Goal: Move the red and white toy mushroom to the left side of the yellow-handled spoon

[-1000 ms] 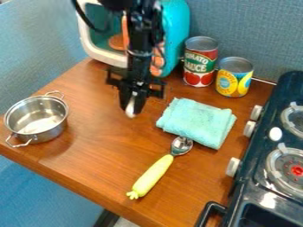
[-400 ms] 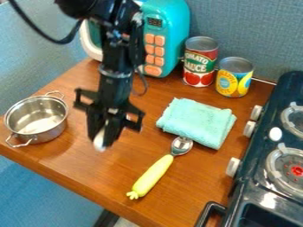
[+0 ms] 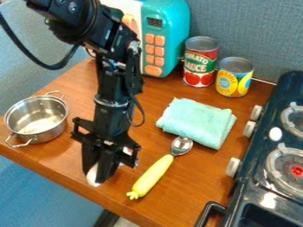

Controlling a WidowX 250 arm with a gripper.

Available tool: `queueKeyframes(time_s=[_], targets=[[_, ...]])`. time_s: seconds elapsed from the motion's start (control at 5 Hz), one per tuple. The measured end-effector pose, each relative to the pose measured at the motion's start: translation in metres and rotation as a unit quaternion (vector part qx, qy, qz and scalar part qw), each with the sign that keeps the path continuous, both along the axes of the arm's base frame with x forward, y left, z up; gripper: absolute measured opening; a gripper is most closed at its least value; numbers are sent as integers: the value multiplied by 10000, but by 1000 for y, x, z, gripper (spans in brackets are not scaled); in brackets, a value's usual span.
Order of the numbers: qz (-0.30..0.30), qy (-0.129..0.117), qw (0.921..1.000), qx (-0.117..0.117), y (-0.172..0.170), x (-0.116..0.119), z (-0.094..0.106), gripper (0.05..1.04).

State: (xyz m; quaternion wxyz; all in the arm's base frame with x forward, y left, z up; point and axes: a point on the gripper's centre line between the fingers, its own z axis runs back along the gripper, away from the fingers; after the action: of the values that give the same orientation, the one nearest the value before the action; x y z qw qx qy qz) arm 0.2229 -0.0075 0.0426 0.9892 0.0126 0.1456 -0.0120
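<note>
In the camera view, you have the gripper [image 3: 98, 175] hanging down at the lower left of the tabletop [image 3: 154, 139], close to its near edge, with its fingers pinching a small white object [image 3: 92, 176]. The object's rounded end pokes out at the fingertips; the rest is hidden, so you can't tell its full shape, nor whether it touches the wood.

Your step in hand looks like controlling that object low over the work surface. Make any descent slow and straight, and ease off at first contact, since pressing down could twist it in your pinch. Don't loosen the fingers until it is clearly supported. Mind the near edge: a rounded piece let go here could roll off, so favor a spot farther in.

Watch your right side too. The spoon's yellow handle [image 3: 153, 175] lies near the gripper, and a sideways swing could knock it; its metal bowl [image 3: 181, 145] sits by the folded cloth [image 3: 196, 122]. The metal pot [image 3: 48, 133] stands up and to the left, so lift before you pass over its rim or handles.
</note>
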Motion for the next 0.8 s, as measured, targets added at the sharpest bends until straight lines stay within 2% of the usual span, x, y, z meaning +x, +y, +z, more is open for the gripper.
queueKeyframes(time_s=[0.2,0.4,0.8], targets=[[-163,-40,9998,-73,-1,4,-7,305],[-267,-207,9994,-80,0,18,-8,305],[-423,-311,9986,-13,3,41,-14,305]])
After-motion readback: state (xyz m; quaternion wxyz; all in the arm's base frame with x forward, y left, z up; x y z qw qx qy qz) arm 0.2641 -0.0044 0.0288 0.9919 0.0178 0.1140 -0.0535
